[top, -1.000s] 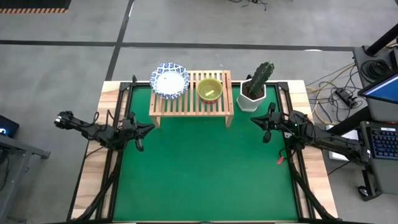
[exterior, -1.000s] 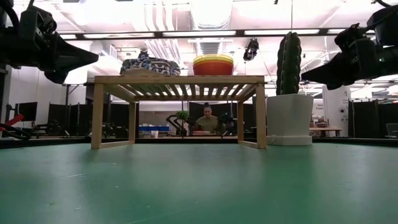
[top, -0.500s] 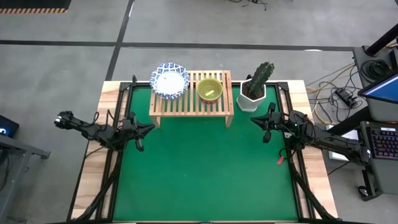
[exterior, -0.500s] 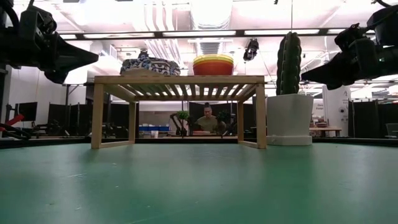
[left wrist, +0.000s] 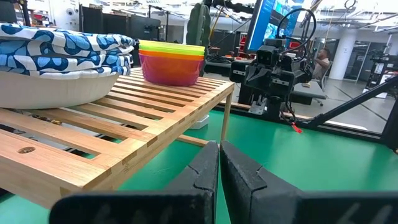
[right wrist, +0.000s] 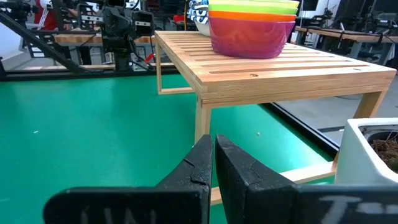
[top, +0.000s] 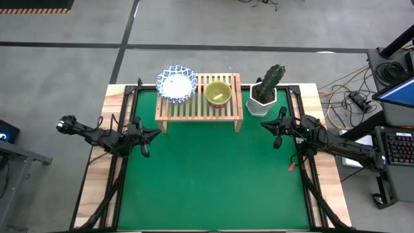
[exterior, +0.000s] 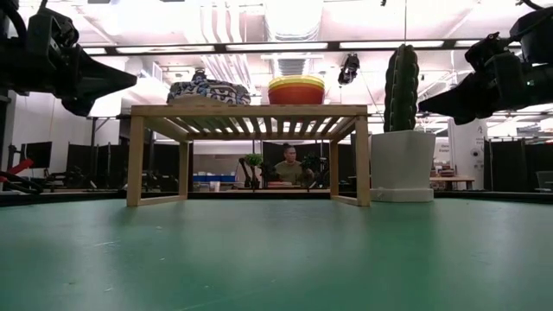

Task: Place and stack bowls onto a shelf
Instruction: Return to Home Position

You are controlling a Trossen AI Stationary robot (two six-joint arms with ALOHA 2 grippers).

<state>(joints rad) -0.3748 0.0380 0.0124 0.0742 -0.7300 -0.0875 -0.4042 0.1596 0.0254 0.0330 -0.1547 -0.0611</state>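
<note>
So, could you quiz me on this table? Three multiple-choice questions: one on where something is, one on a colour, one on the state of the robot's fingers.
1. Where is the cactus pot?
A. On the shelf
B. On the table, beside the shelf's right end
C. Under the shelf

2. What colour is the top bowl of the small stack?
A. Purple
B. Yellow-green
C. Black

3. How are the left fingers and right fingers?
A. Shut, holding nothing
B. Shut on a bowl
C. Wide open

Answers:
1 B: the high view shows the pot standing just off the shelf's end.
2 B: from above that bowl is yellow-green.
3 A: each wrist view shows its pair closed together with nothing between.
</note>
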